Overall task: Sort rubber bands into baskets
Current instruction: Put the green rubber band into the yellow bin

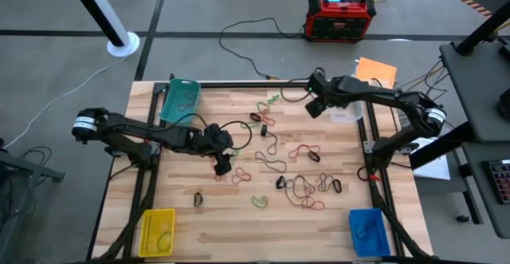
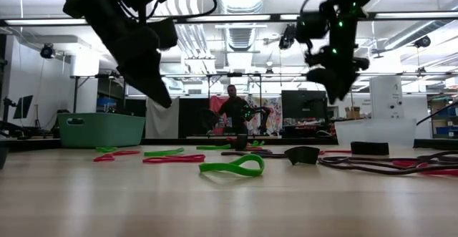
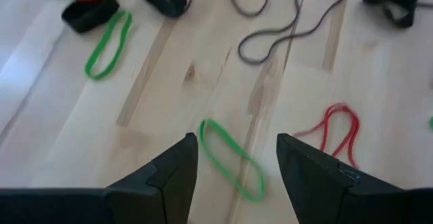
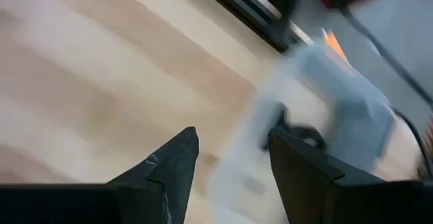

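The left gripper (image 3: 237, 160) hangs over the middle of the tabletop (image 1: 223, 224), its fingers spread and empty, a green rubber band (image 3: 231, 158) lying below between them. The right gripper (image 4: 233, 160), fingers apart and holding nothing, is beside the clear basket (image 4: 325, 109) at the far right edge. More rubber bands (image 1: 307, 186) lie scattered across the wood.

Red-and-black box (image 1: 341, 17), orange sheet (image 1: 376, 72), distant person (image 2: 234, 111)
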Action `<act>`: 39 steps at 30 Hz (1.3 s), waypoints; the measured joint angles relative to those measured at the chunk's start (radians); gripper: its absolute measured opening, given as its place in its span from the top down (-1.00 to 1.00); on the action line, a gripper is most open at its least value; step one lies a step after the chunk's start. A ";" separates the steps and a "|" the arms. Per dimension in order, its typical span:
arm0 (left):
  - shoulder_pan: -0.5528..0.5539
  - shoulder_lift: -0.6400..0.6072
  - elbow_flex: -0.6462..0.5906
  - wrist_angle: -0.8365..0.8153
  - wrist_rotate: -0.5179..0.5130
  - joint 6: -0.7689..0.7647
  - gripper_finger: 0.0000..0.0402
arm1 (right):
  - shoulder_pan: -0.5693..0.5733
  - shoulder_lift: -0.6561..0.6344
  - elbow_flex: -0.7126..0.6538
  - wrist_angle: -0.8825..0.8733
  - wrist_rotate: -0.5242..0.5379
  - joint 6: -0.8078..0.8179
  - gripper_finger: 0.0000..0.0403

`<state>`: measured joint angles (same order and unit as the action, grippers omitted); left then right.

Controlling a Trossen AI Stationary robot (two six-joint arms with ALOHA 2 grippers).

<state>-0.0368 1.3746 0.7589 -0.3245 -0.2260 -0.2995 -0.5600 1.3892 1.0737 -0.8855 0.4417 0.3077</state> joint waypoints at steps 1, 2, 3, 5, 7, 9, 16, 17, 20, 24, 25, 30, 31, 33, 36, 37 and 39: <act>0.000 0.000 0.000 -0.008 0.000 -0.004 0.08 | 0.029 -0.005 0.000 0.022 0.000 -0.005 0.14; -0.001 0.000 0.000 -0.016 0.000 -0.006 0.08 | 0.055 -0.009 0.000 0.043 0.000 -0.006 0.15; -0.003 0.000 0.000 -0.020 0.002 -0.008 0.08 | 0.080 -0.013 0.000 0.064 0.000 -0.011 0.15; -0.009 0.000 -0.001 -0.019 0.012 -0.008 0.08 | 0.129 -0.015 0.000 0.104 0.001 -0.020 0.15; -0.020 0.000 -0.006 -0.017 0.027 -0.007 0.08 | 0.167 -0.015 -0.001 0.133 0.002 -0.031 0.14; -0.034 0.004 -0.013 -0.013 0.027 -0.010 0.08 | 0.200 -0.015 -0.003 0.152 0.002 -0.040 0.13; -0.099 0.082 -0.021 0.051 -0.045 -0.137 0.08 | 0.304 -0.052 -0.059 0.279 -0.015 -0.098 0.12; -0.109 0.101 -0.022 0.071 -0.066 -0.150 0.08 | 0.314 -0.067 -0.078 0.324 -0.034 -0.106 0.12; -0.127 0.151 -0.022 0.114 -0.115 -0.162 0.08 | 0.338 -0.117 -0.144 0.455 -0.120 -0.134 0.11; -0.118 0.191 -0.019 0.148 -0.131 -0.184 0.08 | 0.353 -0.180 -0.218 0.593 -0.223 -0.144 0.11; -0.113 0.196 -0.018 0.148 -0.132 -0.196 0.08 | 0.358 -0.194 -0.235 0.618 -0.241 -0.142 0.11; -0.088 0.218 -0.018 0.143 -0.160 -0.233 0.07 | 0.378 -0.232 -0.288 0.686 -0.259 -0.143 0.11; -0.084 0.222 -0.018 0.143 -0.161 -0.229 0.05 | 0.379 -0.235 -0.291 0.690 -0.259 -0.143 0.10; -0.080 0.227 -0.019 0.144 -0.161 -0.212 0.00 | 0.381 -0.235 -0.293 0.690 -0.259 -0.143 0.10; -0.080 0.236 -0.029 0.150 -0.161 -0.184 -0.12 | 0.381 -0.227 -0.293 0.693 -0.259 -0.143 0.10; -0.080 0.242 -0.036 0.154 -0.165 -0.174 -0.16 | 0.381 -0.223 -0.293 0.694 -0.259 -0.143 0.10; -0.080 0.251 -0.048 0.174 -0.182 -0.167 -0.26 | 0.381 -0.215 -0.293 0.694 -0.259 -0.143 0.09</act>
<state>-0.1164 1.6255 0.7107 -0.1501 -0.4085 -0.4662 -0.1787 1.1740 0.7807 -0.1916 0.1829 0.1642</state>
